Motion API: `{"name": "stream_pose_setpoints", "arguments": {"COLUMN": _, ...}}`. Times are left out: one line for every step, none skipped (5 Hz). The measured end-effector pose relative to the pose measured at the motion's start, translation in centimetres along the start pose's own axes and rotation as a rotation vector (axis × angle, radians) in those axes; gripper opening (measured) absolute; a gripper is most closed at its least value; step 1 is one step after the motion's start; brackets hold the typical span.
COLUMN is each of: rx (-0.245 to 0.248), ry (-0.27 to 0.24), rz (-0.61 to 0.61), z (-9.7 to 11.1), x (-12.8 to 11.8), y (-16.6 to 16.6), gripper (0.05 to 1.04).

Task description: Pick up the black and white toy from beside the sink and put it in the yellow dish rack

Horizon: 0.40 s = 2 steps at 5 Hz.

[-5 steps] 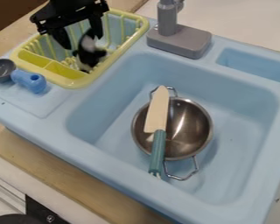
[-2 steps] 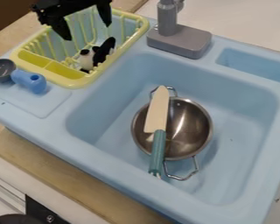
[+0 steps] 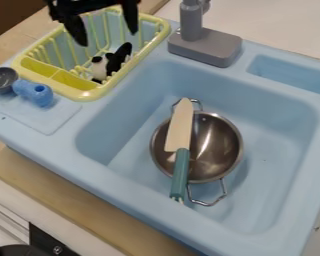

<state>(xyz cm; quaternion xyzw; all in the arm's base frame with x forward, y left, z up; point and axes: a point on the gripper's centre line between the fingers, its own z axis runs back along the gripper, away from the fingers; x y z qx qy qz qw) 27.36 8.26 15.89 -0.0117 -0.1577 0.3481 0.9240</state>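
One round, shiny metal bowl (image 3: 216, 147) sits near you in the pale blue plastic sink basin (image 3: 266, 165), with a wire handle on its near side and another on its far side. Across it lies a toy knife (image 3: 181, 125) with a flat cream blade and a teal handle; the bowl's rim seems to bear it, tip pointing away from you and handle overhanging the near side.

Farther left, on the sink's ledge, you have a small dark grey round cup (image 3: 2, 80) beside a blue rounded piece with a hole (image 3: 34, 93); whether they are joined, you can't tell. They lie just outside the yellow plastic dish rack (image 3: 90, 93), whose slots and walls would keep things from rolling into the basin.

Inside that rack, toward its basin-side wall, is a small black-and-white object (image 3: 114, 62), perhaps a toy. It looks propped at a tilt, probably by the ribs around it. The grey plastic faucet (image 3: 204, 46) stands to the right of the rack.

Your black two-finger gripper (image 3: 108, 39) hangs over the far part of the rack, entering from the top edge. Its fingers point down, spread well apart with nothing between them, and the black-and-white object lies below them, untouched.
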Motion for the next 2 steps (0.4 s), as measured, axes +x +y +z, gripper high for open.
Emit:
{"name": "stream_pose_setpoints", "arguments": {"rx": -0.011, "ry": 0.008, "rz": -0.071, "z": 0.7, "x": -1.0, "y": -1.1, "gripper": 0.999}}
{"name": "stream_pose_setpoints", "arguments": {"rx": -0.026, "ry": 0.061, "rz": -0.213, "z": 1.0, "x": -3.1, "y": -2.8, "gripper": 0.999}}
